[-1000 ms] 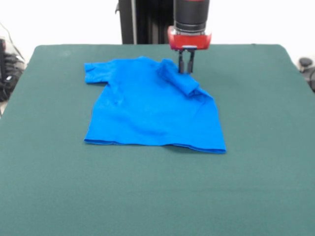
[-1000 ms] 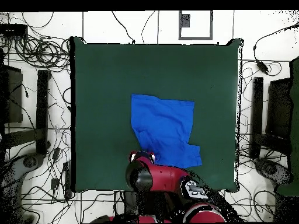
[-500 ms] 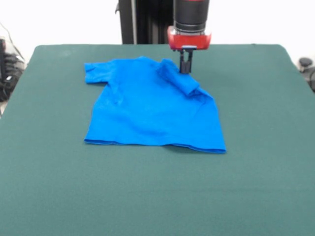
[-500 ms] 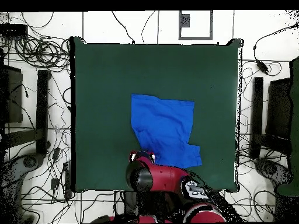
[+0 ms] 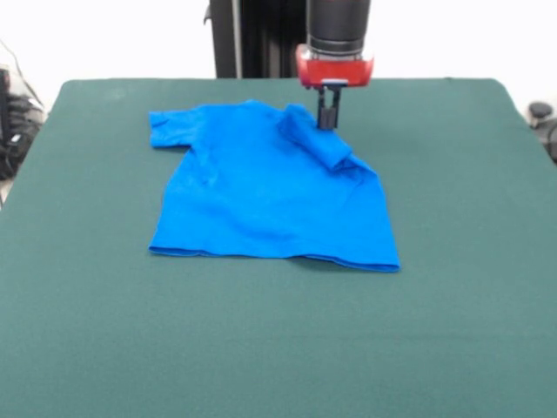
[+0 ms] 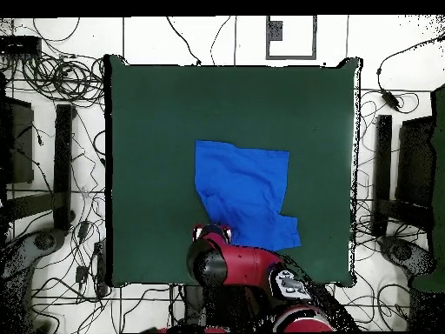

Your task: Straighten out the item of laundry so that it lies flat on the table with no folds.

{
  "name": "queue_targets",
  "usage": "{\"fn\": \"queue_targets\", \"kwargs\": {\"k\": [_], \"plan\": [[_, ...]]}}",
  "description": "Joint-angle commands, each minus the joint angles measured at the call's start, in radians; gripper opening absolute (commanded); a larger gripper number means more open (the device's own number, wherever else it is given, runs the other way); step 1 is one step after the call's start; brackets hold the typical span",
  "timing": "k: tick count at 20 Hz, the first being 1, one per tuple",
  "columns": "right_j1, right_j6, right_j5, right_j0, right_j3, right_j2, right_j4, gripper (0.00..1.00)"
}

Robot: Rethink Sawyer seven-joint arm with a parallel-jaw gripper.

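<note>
**Gripper pinched shut at the folded sleeve, shirt partly flat**

Gripper is down at the far side of the table, fingers drawn together at the top end of the rolled-over sleeve. From my seat I judge it has no cloth pinched between them, but the spot is small and I can't fully confirm it. In the overhead view the arm hides the fingertips entirely.

The T-shirt lies a bit toward the robot's side of the table centre, well clear of every edge. In the front view the body is spread mostly smooth, with the bottom hem nearest the camera and a slight lift at its right corner. The left sleeve is out flat. The right sleeve is folded back over the shoulder into a thick roll, with a few wrinkles beside it.

Progress, as I judge it: most of the shirt is done; what's left is pulling that rolled sleeve outward and flattening the wrinkles near it.

Containers: none in either view, nothing to report there.
</note>
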Motion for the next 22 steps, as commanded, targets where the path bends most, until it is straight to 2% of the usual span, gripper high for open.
{"fn": "queue_targets", "kwargs": {"k": [1,11,22], "plan": [[-0.121,0.164,0.077,0.042,-0.005,0.008,0.045,0.00],[-0.227,0.167,0.159,0.022,0.054,0.034,0.049,0.00],[-0.123,0.160,0.052,-0.015,0.025,0.050,0.003,0.00]]}}
